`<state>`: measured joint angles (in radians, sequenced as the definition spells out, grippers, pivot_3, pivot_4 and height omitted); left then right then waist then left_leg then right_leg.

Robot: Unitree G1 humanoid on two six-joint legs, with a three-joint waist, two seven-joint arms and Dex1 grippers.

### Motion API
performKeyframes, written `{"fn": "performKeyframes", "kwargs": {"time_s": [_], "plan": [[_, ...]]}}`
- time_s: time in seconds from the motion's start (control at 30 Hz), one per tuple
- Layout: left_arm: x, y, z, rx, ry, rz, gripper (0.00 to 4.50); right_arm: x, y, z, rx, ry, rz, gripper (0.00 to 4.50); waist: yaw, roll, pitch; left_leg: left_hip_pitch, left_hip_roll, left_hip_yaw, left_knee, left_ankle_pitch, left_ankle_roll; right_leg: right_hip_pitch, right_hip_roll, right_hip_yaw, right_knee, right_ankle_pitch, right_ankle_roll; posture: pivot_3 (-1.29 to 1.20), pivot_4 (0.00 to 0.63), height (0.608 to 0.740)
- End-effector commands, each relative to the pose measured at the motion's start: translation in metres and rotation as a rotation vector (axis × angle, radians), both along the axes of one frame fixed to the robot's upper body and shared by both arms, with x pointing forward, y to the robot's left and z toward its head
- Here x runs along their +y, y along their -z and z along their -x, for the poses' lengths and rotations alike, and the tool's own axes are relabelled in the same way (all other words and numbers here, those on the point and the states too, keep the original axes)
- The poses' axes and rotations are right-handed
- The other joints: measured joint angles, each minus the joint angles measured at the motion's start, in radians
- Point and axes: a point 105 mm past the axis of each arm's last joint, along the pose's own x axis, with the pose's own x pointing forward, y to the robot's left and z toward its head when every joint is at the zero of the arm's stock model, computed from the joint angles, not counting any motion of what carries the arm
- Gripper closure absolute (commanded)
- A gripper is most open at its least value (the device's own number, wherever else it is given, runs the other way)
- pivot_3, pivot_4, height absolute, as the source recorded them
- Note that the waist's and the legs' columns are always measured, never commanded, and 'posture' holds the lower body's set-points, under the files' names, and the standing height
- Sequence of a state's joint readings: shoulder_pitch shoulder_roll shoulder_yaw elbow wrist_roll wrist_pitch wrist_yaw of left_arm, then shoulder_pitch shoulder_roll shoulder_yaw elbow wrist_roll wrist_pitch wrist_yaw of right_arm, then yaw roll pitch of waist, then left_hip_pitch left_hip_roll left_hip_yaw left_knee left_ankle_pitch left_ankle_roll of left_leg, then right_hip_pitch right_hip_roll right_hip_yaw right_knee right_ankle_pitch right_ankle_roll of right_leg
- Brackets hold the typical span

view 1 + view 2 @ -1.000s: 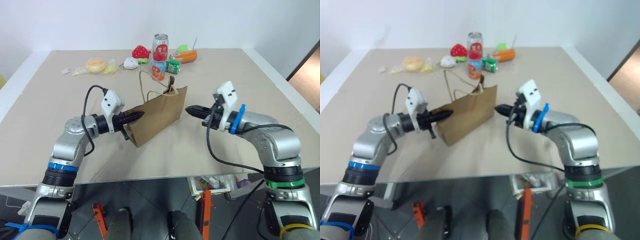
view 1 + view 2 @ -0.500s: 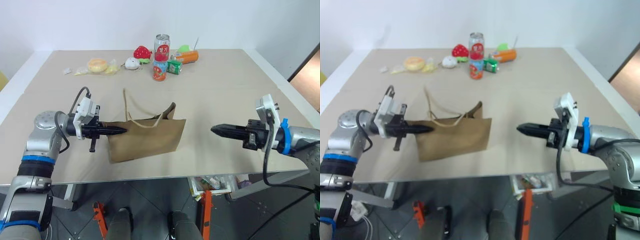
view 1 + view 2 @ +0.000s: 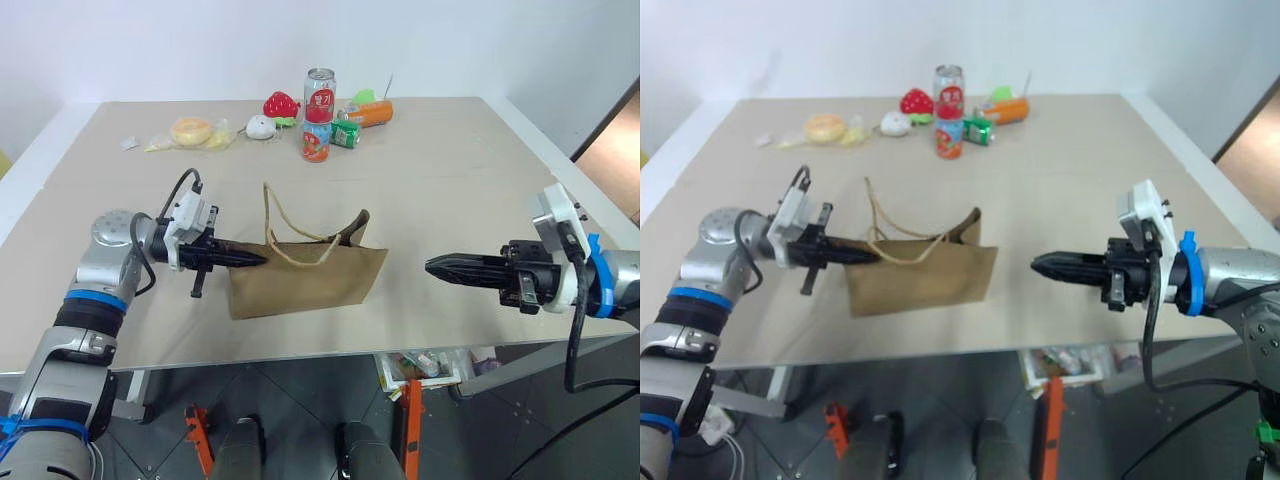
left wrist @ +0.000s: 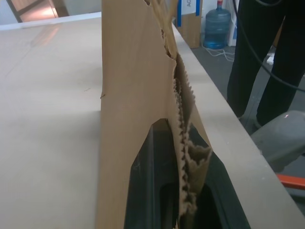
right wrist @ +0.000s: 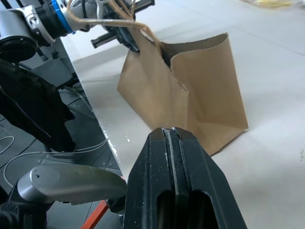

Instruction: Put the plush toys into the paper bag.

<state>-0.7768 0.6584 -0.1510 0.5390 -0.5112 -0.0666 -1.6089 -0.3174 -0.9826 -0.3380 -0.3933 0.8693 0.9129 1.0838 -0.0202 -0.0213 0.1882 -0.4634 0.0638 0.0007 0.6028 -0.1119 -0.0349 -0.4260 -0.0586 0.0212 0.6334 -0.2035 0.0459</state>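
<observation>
The brown paper bag (image 3: 305,280) stands near the table's front edge, its broad side facing me and its rope handles (image 3: 290,225) up. My left gripper (image 3: 255,261) is shut on the bag's left end, its black fingers (image 4: 147,191) pinching the serrated paper rim (image 4: 183,138). My right gripper (image 3: 435,266) hovers shut and empty to the right of the bag, apart from it and pointing toward it (image 5: 190,90). The plush toys are at the table's far edge.
At the table's far edge stand a tall can (image 3: 320,90), a red can (image 3: 316,143), a green can (image 3: 346,133) and an orange bottle (image 3: 372,113). Beside them lie a red strawberry toy (image 3: 283,104), a small white round toy (image 3: 262,126) and a yellow wrapped item (image 3: 190,131). The table's front edge (image 3: 300,352) runs just below the bag.
The right gripper has pulled back to the right, away from the bag. The left gripper, still pinching the bag, swung left and turned the bag broadside, nearer the front edge.
</observation>
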Motion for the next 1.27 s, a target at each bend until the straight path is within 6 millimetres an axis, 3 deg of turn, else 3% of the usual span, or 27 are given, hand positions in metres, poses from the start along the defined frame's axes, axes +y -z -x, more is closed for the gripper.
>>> {"fn": "performKeyframes", "kwargs": {"time_s": [0.03,0.07,0.2,0.27,0.33,0.43,0.63,0.73,0.87,1.1,1.27], "plan": [[0.003,-0.005,0.003,-0.029,0.008,0.0,3.92,0.003,-0.009,0.001,-0.045,-0.011,0.008,4.5,0.0,0.0,0.0,0.0,0.0,0.0,0.0,0.0,0.0,0.0,0.0,0.0,0.0,0.0,0.0,0.0,0.15,0.74],[0.003,-0.005,0.002,-0.015,0.006,0.006,3.71,0.003,-0.008,0.001,-0.045,-0.011,0.01,4.5,0.0,0.0,0.0,0.0,0.0,0.0,0.0,0.0,0.0,0.0,0.0,0.0,0.0,0.0,0.0,0.0,0.15,0.74],[0.002,-0.012,-0.001,-0.038,-0.004,0.054,1.89,0.004,-0.008,0.0,-0.043,-0.014,0.009,4.5,0.0,0.0,0.0,0.0,0.0,0.0,0.0,0.0,0.0,0.0,0.0,0.0,0.0,0.0,0.0,0.0,0.15,0.74],[0.002,-0.018,-0.004,-0.069,-0.024,0.086,0.78,0.004,-0.009,0.0,-0.042,-0.015,0.008,4.5,0.0,0.0,0.0,0.0,0.0,0.0,0.0,0.0,0.0,0.0,0.0,0.0,0.0,0.0,0.0,0.0,0.15,0.74],[0.003,-0.027,-0.009,-0.117,-0.064,0.127,0.07,0.003,-0.01,-0.002,-0.041,-0.015,0.005,4.5,0.0,0.0,0.0,0.0,0.0,0.0,0.0,0.0,0.0,0.0,0.0,0.0,0.0,0.0,0.0,0.0,0.15,0.74],[0.005,-0.038,-0.011,-0.114,-0.097,0.169,0.07,0.002,-0.011,-0.003,-0.039,-0.015,0.0,4.5,0.0,0.0,0.0,0.0,0.0,0.0,0.0,0.0,0.0,0.0,0.0,0.0,0.0,0.0,0.0,0.0,0.15,0.74],[0.012,-0.065,0.01,0.26,-0.125,0.262,0.07,-0.004,-0.015,-0.011,-0.038,0.01,-0.041,4.5,-0.002,-0.001,0.0,0.0,0.0,0.0,0.0,0.0,0.0,0.0,0.0,0.0,0.0,0.0,0.0,0.0,0.15,0.74],[0.019,-0.076,0.01,0.392,-0.233,0.329,0.07,-0.013,-0.016,-0.018,-0.037,0.054,-0.064,4.5,-0.002,-0.001,0.0,0.0,0.0,0.0,0.0,0.0,0.0,0.0,0.0,0.0,0.001,0.0,0.001,0.0,0.15,0.74],[0.041,-0.066,0.002,0.413,-0.528,0.329,0.07,-0.029,-0.011,-0.027,-0.019,0.133,-0.099,4.5,-0.001,-0.001,0.0,0.002,0.0,0.0,0.0,0.0,0.0,0.002,0.0,0.0,0.001,0.0,0.001,0.0,0.15,0.74],[0.066,-0.034,0.033,0.391,-0.67,0.334,0.07,-0.042,0.006,-0.034,0.018,0.197,-0.107,4.5,-0.002,-0.001,0.0,0.002,0.0,0.0,-0.001,0.0,0.0,0.0,0.001,0.0,0.001,0.0,0.0,0.0,0.15,0.74],[0.091,-0.017,0.051,0.386,-0.802,0.322,0.07,-0.045,0.003,-0.038,0.005,0.209,-0.12,4.5,-0.001,-0.001,0.0,0.003,0.0,0.001,0.0,-0.001,-0.001,0.001,-0.001,0.0,0.001,0.0,-0.001,0.0,0.15,0.74]]}}
